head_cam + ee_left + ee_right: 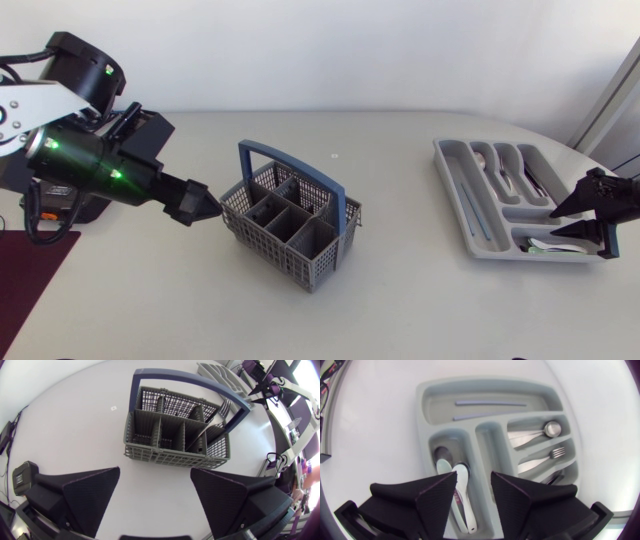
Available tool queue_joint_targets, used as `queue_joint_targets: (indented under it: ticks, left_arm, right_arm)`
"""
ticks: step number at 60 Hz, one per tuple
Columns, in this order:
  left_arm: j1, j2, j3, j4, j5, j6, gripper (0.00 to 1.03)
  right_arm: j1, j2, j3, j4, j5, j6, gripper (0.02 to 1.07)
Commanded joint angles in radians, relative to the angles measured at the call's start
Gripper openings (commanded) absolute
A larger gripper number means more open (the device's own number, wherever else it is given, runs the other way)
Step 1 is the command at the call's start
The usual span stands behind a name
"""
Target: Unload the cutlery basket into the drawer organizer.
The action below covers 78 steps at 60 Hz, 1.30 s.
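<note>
left jaws: apart, just beside the basket [262,243] | right jaws: apart, over the organizer [452,195], above white spoons [462,495] | both hang above tabletop [400,300]

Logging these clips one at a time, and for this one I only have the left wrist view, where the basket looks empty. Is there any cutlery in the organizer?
Observer: Yes. The right wrist view shows a spoon and a fork in neighbouring slots of the organizer.
Reviewer: Anything in the other slots?
Observer: Two thin lilac sticks lie in the long slot at the far end.
Reviewer: And where is the other arm?
Observer: The right gripper hangs over the near end of the organizer, with white spoons in the slot beneath it.
Reviewer: Is it holding anything?
Observer: No, its fingers are apart and nothing is between them.
</note>
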Motion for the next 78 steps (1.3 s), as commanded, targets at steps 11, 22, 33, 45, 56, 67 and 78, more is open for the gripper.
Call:
queue_joint_targets:
  ticks: [11,22,33,45,56,67,78]
  left_arm:
    - [-0.006,-0.063,-0.133,0.082,-0.006,0.048,0.99]
    - [-0.029,-0.065,-0.212,0.180,-0.006,0.059,0.99]
    - [-0.035,-0.017,-0.239,0.242,-0.008,0.059,0.93]
    - [-0.043,0.044,-0.281,0.323,-0.037,0.063,0.70]
    - [-0.049,0.096,-0.268,0.345,-0.044,0.062,0.36]
    - [-0.061,0.173,-0.229,0.372,-0.072,0.054,0.10]
    - [-0.052,0.259,-0.191,0.424,-0.137,0.053,0.10]
  right_arm:
    - [0.169,-0.283,-0.183,-0.009,-0.043,0.199,0.63]
    - [0.367,-0.365,-0.230,0.026,-0.097,0.476,0.63]
    - [0.562,-0.337,-0.238,0.194,-0.121,0.809,0.55]
    - [0.715,-0.257,-0.239,0.332,-0.111,1.013,0.33]
    - [0.812,-0.162,-0.210,0.387,-0.085,1.096,0.16]
    - [0.859,-0.068,-0.143,0.414,-0.082,1.182,0.09]
    - [0.907,-0.030,-0.109,0.442,-0.082,1.247,0.08]
